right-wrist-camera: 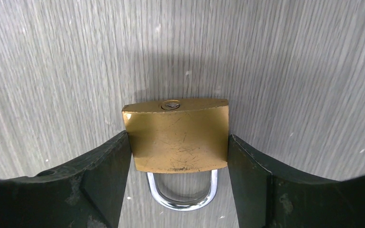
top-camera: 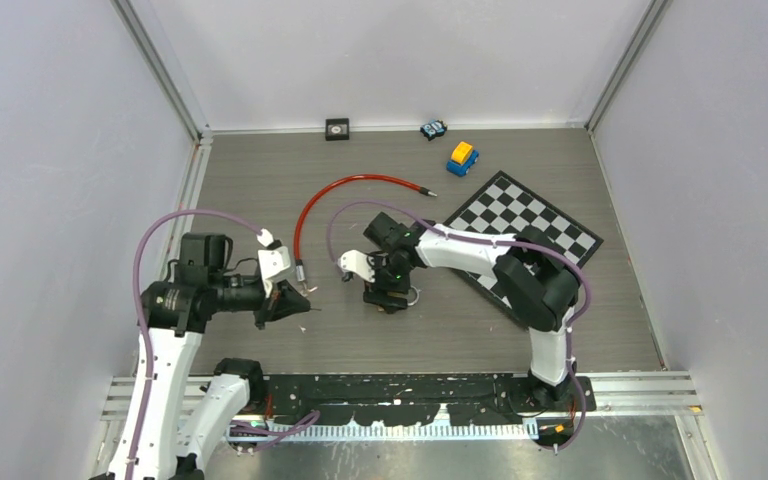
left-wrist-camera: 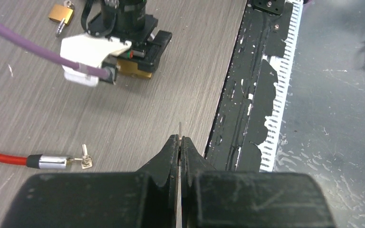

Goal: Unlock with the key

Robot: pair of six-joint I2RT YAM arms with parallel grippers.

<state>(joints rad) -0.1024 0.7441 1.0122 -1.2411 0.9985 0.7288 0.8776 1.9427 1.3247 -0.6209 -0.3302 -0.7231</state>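
1. Hard to read: my left gripper [left-wrist-camera: 179, 141] is pressed together on 1 thin metal sliver [left-wrist-camera: 179, 128], seen edge-on. I cannot tell whether it is a key. In the top view my right wrist hides most of the padlock [right-wrist-camera: 176, 135].
2. Padlock: flat on the table [top-camera: 260, 180], its brass body pinched by my right gripper [right-wrist-camera: 178, 147]. The keyhole [right-wrist-camera: 170, 105] faces away from the wrist and the shackle [right-wrist-camera: 182, 197] points toward it.
3. Small keys [left-wrist-camera: 86, 162]: at the red cable [left-wrist-camera: 2, 156] end, apart from my left tips.
4. Room: bare table between sliver and padlock, with a black rail [left-wrist-camera: 247, 95] well below my left tips.

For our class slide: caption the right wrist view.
Right gripper clamps brass padlock by its sides, keyhole end pointing away, shackle end nearest.
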